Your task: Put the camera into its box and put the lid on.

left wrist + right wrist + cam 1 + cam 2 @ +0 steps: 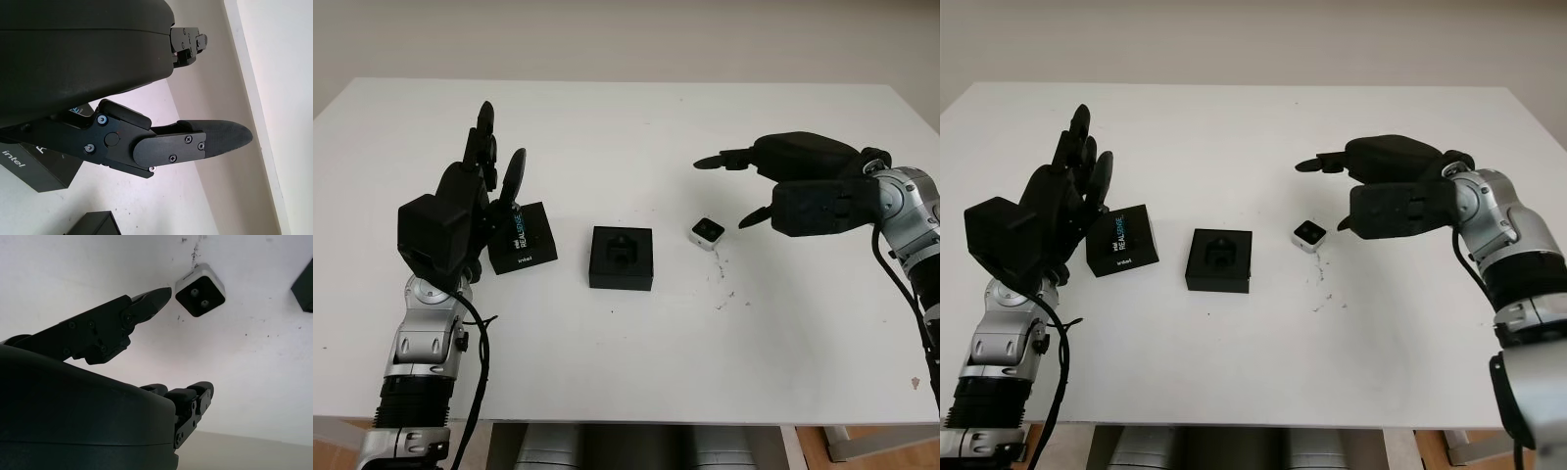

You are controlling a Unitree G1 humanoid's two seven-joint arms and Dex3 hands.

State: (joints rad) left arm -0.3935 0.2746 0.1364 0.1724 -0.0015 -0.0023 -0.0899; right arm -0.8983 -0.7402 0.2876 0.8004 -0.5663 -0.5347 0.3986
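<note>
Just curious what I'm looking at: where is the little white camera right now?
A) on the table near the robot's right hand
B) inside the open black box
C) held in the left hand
A: the camera sits on the table, beside the open right hand.

The left arm [426,343] entered from the bottom left and stood nearly upright, its silver wrist section below the black shell. The left hand [475,191] was raised, fingers pointing away from the robot, open and holding nothing. The right arm [1508,255] entered from the bottom right and bent inward at the wrist. The right hand [1386,186] hung above the table, open, palm downward, fingers pointing toward the robot's left.
</note>
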